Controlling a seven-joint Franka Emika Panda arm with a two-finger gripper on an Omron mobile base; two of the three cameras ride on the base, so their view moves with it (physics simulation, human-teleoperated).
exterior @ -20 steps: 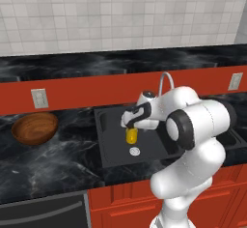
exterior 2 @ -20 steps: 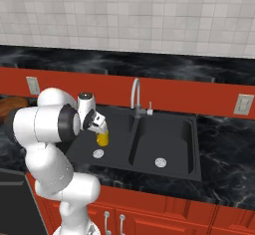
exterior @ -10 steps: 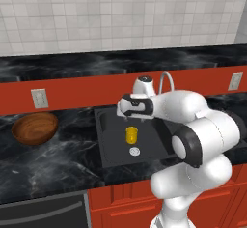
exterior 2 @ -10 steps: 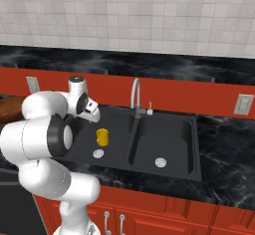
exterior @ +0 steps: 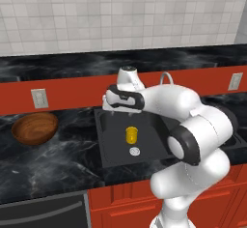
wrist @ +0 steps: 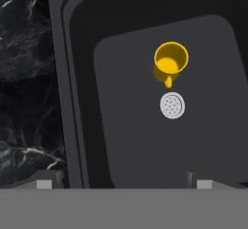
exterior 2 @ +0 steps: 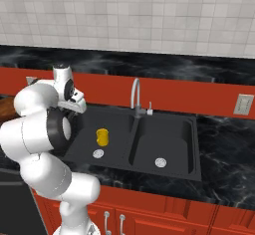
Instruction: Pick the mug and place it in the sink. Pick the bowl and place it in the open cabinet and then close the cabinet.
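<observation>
1. Gripper (exterior: 109, 107) was hanging above the left side of the sink (exterior: 108, 147), jaws spread wide and holding nothing.
2. From the hand camera I was looking straight down at the mug (wrist: 170, 61), upright on the basin floor with its handle pointing at the silver drain (wrist: 172, 105) just beside it. So the mug half looked done to me.
3. Next up was the bowl (exterior: 34, 128), sitting on the black counter (exterior: 58, 164) well left of the sink, open side up and nothing else near it.
4. My guess was that it'd handle like solid wood: rigid, not fragile, a fair bit heavier than the mug, and the smooth curved outside probably slippery.
5. It's way too wide to grab across, so I'd have pinched the rim, one finger inside and one outside, on the side nearest the arm.
6. Held by one edge it'd likely want to tip, so slow lift.
</observation>
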